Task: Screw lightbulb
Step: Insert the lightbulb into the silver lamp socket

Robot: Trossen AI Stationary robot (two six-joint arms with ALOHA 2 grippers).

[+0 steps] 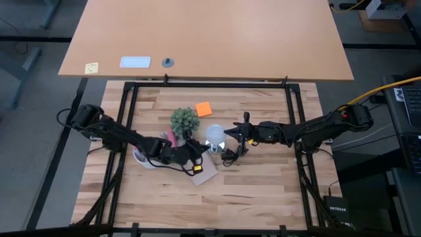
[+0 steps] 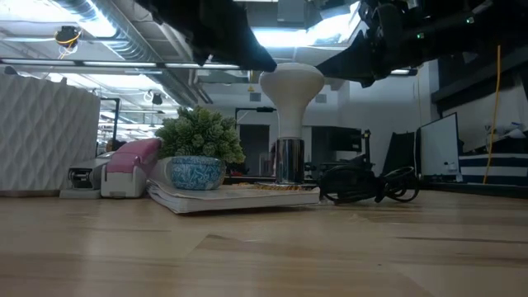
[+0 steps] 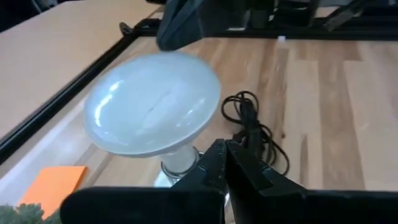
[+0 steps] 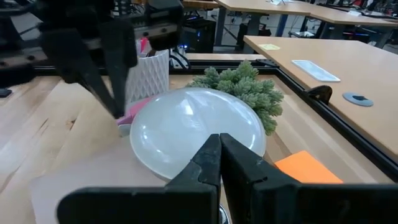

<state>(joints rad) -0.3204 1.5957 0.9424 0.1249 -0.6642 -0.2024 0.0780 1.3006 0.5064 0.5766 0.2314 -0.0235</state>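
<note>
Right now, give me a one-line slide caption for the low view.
Lightbulb standing upright in its silver socket behind a book, beside a potted plant and coiled black cord.
</note>
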